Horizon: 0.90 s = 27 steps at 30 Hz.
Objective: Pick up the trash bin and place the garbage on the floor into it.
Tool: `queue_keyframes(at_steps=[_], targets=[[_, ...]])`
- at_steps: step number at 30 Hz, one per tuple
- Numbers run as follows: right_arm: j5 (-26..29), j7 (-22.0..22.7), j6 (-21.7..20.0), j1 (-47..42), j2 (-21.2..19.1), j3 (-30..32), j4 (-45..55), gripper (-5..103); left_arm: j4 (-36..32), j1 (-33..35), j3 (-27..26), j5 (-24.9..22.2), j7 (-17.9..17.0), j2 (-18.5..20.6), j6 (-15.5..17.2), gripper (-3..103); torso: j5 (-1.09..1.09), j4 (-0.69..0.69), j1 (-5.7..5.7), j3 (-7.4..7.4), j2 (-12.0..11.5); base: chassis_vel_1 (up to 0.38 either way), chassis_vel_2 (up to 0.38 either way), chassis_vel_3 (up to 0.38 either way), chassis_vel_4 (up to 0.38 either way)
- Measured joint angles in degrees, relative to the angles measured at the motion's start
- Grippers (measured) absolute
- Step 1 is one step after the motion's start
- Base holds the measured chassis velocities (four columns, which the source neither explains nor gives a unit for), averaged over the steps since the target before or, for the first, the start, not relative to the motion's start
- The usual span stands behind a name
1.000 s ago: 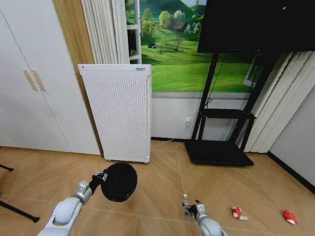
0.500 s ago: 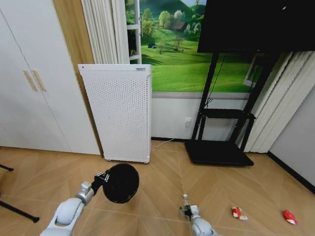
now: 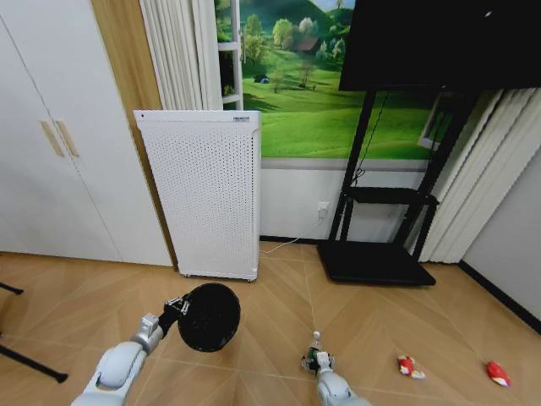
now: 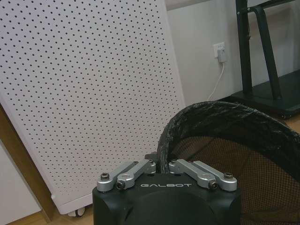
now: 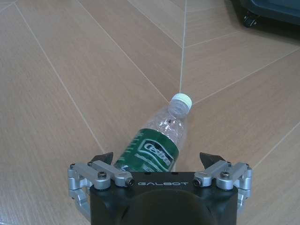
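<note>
Left arm reaching forward, left gripper (image 4: 161,165) clamped on rim of bin (image 3: 208,316), held off the floor (image 3: 262,338) with mouth tipped back toward the robot. Right gripper (image 5: 157,161) low, jaws wide, straddling bottle (image 5: 159,140); bottle's base hidden behind gripper. Two wrappers (image 3: 410,366) well apart at right.

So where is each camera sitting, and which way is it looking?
Head view: up on the robot's head, looking forward and down at the floor; both arms show, the left gripper holding the trash bin.
Left wrist view: on the left arm, looking over its gripper, fingers shut on the bin's rim, toward a white perforated appliance.
Right wrist view: on the right arm, looking down past the open right gripper at the bottle.
Shared: the head view also shows the bin and bottle.
</note>
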Motion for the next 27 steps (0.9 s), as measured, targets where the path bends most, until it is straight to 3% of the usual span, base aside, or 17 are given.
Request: queue_keyframes(at_steps=[12, 18, 21, 27], targets=[[-2.2, 4.2, -1.0, 2.7, 4.1, -1.5, -4.9, 103, 0.7, -0.1, 0.8, 0.4, 0.0, 0.0, -0.5, 7, 0.00, 0.01, 0.00, 0.00, 0.0, 0.000, 0.000, 0.000, 0.000], [-2.7, 4.9, -1.1, 2.8, 4.3, -1.2, -5.1, 85, 0.9, 0.0, 0.7, 0.4, -0.1, 0.2, -0.7, 7, 0.00, 0.01, 0.00, 0.00, 0.0, 0.000, 0.000, 0.000, 0.000], [-2.7, 5.1, -1.1, 2.6, 4.0, -1.1, -4.6, 69, 0.9, -0.2, 0.9, 0.5, -0.2, 0.2, -0.7, 7, 0.00, 0.01, 0.00, 0.00, 0.0, 0.000, 0.000, 0.000, 0.000], [-2.8, 5.1, -1.0, 2.4, 3.8, -0.9, -4.1, 52, 0.9, 0.0, 1.0, 0.6, -0.3, 0.1, -0.7, 7, 0.00, 0.01, 0.00, 0.00, 0.0, 0.000, 0.000, 0.000, 0.000]])
